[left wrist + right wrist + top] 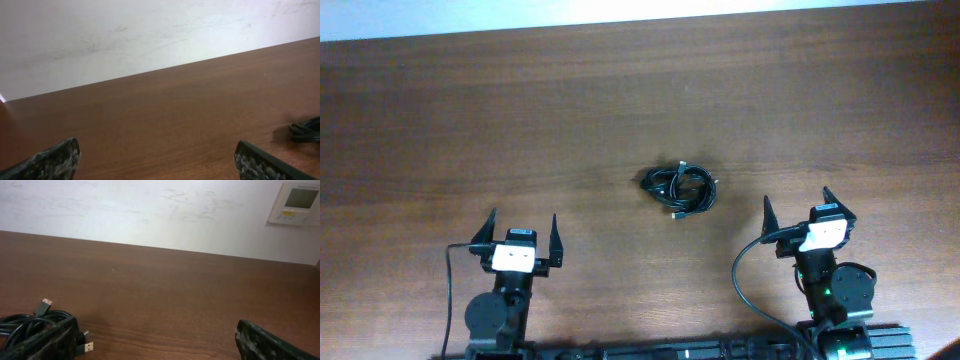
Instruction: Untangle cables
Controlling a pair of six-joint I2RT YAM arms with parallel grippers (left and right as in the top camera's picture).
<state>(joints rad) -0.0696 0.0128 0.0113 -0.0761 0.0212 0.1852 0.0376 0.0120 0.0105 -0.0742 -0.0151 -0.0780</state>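
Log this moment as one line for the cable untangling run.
cables: one bunch, untouched | left gripper: open, empty | right gripper: open, empty | step: untangling not yet begun

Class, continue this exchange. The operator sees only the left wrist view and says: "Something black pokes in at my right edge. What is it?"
Observer: A small tangled bunch of black cables, lying on the table ahead of the two arms and between them.
Operator: Is the other arm touching it?
Observer: No. The right pincer stands open and empty, short of the bunch.
Operator: Any loose ends to go for?
Observer: Yes. The right wrist view shows a small metal-tipped plug sticking out of the bunch, and a second one further back.
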